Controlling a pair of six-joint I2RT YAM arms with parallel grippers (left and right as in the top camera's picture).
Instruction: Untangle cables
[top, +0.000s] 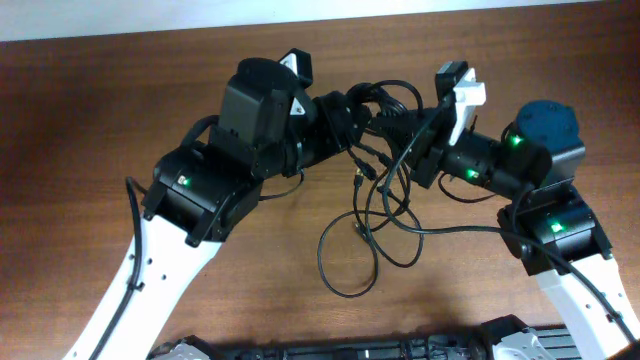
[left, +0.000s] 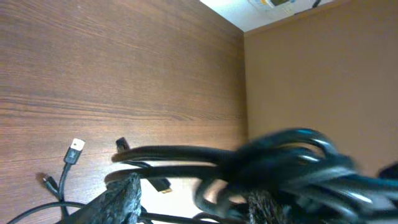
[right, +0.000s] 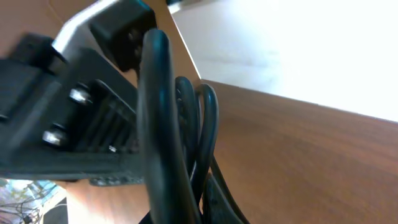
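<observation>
Dangling cables (left: 286, 165), between left gripper (top: 350, 128), right gripper (top: 418, 128)

A brown wood-grain tabletop (top: 90, 90) carries loose loops of thin black cables (top: 372, 205) near its middle.
</observation>
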